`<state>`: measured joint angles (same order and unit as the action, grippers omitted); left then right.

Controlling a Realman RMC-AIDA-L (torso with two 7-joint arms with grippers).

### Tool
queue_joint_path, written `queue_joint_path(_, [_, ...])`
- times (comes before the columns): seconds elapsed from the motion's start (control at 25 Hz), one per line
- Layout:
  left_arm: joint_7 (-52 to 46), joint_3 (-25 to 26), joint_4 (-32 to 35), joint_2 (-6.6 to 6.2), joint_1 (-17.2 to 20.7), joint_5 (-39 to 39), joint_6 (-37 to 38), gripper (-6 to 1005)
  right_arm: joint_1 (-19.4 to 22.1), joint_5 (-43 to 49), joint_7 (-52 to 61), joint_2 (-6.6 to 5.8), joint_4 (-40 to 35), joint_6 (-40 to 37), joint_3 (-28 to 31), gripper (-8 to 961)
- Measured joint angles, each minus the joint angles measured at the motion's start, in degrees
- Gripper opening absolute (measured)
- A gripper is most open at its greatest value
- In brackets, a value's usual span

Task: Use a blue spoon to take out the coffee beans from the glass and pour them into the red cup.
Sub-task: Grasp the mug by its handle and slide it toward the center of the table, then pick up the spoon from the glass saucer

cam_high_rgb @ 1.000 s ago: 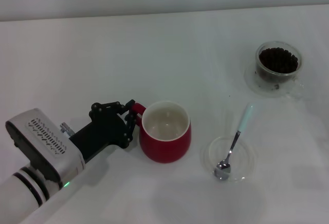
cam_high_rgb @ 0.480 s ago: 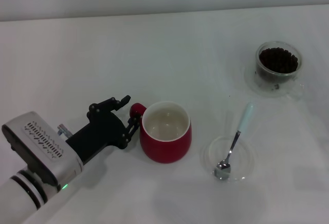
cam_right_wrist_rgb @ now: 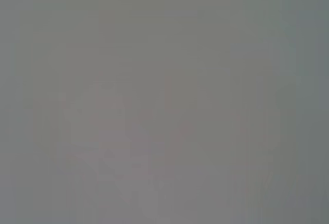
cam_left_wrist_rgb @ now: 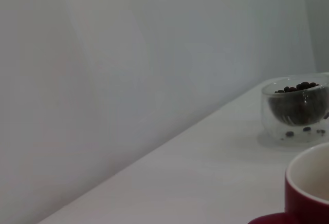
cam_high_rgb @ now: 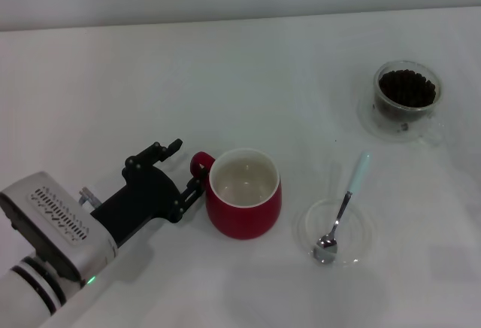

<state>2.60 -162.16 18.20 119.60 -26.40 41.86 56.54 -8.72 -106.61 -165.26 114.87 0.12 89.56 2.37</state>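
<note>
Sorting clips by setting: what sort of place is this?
Probably a staged test bench, not a kitchen: a bare white table against a plain wall, holding only a red cup, glass and blue spoon.

Left arm reaching in from the lower left of the head view, its left gripper [cam_high_rgb: 186, 166] low over the surface. Fingers spread apart. Right arm out of view

No readable text, label or number shows anywhere.
</note>
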Motion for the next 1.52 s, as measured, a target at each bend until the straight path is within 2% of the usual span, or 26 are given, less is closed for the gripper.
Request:
queue_joint_path(0.08, [0.09,-0.06,-0.05,-0.03,0.48,-0.24,0.82,580,0.04,0.0,0.08,0.0,-0.06,0.01,0.0,857])
queue_joint_path(0.32, [1.4,-0.11,-0.3,-0.16,2.86,-0.28,4.15,576,0.26,0.0,0.22,0.0,0.08,0.25,0.0,856])
queue_joint_path(0.52, [1.77,-0.09,-0.5,-0.23,4.74,-0.25,6.92,695,0.79,0.0,0.51,0.02,0.36,1.63,-0.07,856])
queue_joint_path(0.76, [1.8,0.0,-0.84,-0.3,6.36,0.18,8.88,710,1.14,0.25,1.36,0.09,0.61,1.63,-1.42,856])
queue_joint_path(0.92, [1.8,0.0,-1.31,-0.32,7.41,2.34,9.76,720,1.16,-0.62,2.53,0.09,2.6,-0.3,1.45,856])
queue_joint_path(1.12, [1.8,-0.01,-1.56,-0.37,7.99,5.14,12.92,722,1.53,-0.11,10.53,-0.03,2.16,-2.91,1.74,855])
queue_joint_path(1.28, [1.8,-0.01,-2.24,-0.44,8.11,7.73,14.97,722,1.91,0.01,21.85,-0.18,-1.33,-4.17,-3.58,855])
queue_joint_path(1.52, [1.8,-0.01,-3.25,-0.42,8.21,11.29,17.41,723,2.51,1.17,40.49,-0.48,-9.79,-6.44,-16.53,855])
